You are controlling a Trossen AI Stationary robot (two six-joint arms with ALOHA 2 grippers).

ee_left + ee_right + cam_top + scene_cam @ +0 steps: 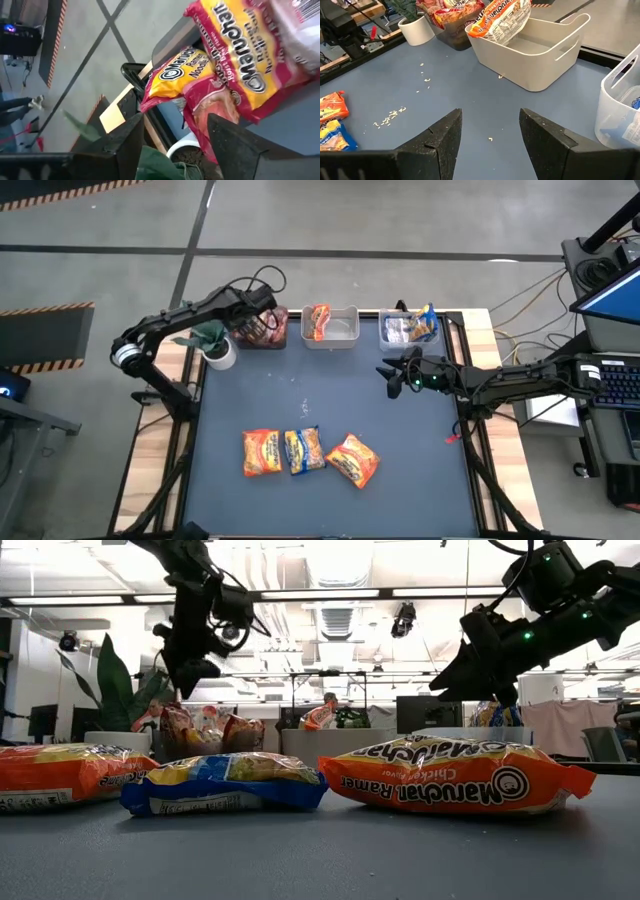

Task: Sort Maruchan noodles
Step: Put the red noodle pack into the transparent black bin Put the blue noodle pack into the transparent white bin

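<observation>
Over the dark bin (262,327) of dark red crinkly ramen packets (235,60) at the bench's back edge, the left gripper (262,308) hung with jaws parted and nothing between them, so lifting straight up would best avoid snagging that pile. Two orange packets (262,452) (353,460) flanked a blue-and-yellow packet (303,450) near the front edge. The right gripper (392,372) hovered open and empty near the right edge, by the clear bin (398,343), and should descend squarely onto one front packet.

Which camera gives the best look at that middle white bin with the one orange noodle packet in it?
The right wrist view: the white bin shows large in it, the orange packet leaning inside. The high view shows it small from above; the low view barely; the left wrist view not at all.
</observation>
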